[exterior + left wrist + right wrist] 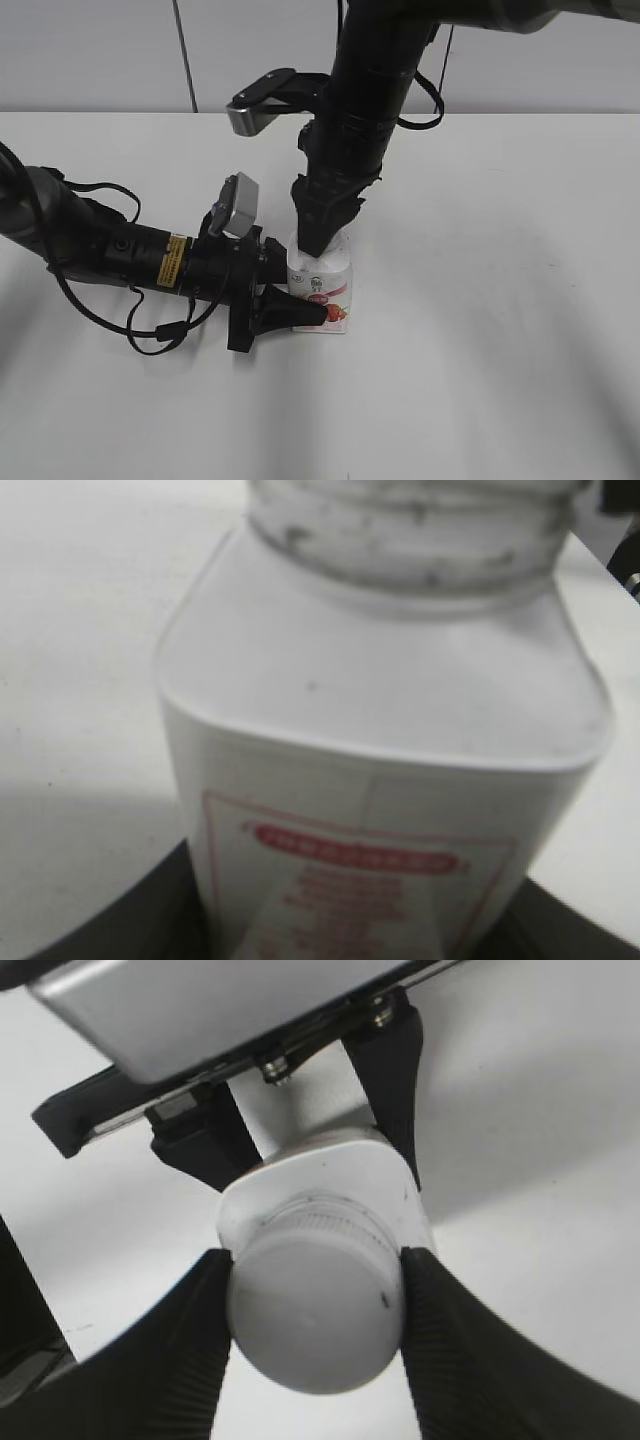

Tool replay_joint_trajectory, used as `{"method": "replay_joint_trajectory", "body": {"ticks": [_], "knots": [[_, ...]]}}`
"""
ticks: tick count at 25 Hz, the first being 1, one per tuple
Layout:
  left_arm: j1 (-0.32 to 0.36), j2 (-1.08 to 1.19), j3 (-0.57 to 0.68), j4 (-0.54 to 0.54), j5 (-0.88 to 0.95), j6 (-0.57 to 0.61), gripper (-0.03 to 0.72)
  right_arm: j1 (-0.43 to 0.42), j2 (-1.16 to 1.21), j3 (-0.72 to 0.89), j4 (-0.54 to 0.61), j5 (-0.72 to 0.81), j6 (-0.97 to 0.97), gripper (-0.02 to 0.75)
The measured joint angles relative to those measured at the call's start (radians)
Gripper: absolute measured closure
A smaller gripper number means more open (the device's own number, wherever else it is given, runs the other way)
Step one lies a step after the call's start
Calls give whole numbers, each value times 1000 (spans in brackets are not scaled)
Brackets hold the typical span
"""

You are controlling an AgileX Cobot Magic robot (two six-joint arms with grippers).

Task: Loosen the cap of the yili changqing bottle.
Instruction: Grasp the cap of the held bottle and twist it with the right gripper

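The bottle [322, 283] stands upright on the table [500, 300], about mid-scene. The left gripper [305, 312] reaches in from the left, around its lower body. The right gripper [318, 245] comes down from the far side, its fingers [180, 1350] touching either side of the cap [315, 1315] on top.

In the exterior view the right pincer [322, 245] covers the cap, so it cannot be seen there, and the left pincer [300, 312] hides part of the bottle [322, 285] label. The left wrist view is blurred: the label's red print cannot be read, its lower part is cut off by the bottom edge, and the left pincer's own fingers are barely visible. In the right wrist view the cap [315, 1320] hides most of the bottle below it.
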Motion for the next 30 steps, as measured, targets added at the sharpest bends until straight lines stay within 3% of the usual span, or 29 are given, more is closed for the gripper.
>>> {"method": "replay_joint_trajectory", "body": {"ticks": [30], "knots": [[0,0,0,-5,-1,-12,312,0,2,-44,-6,6,-150,343]]}}
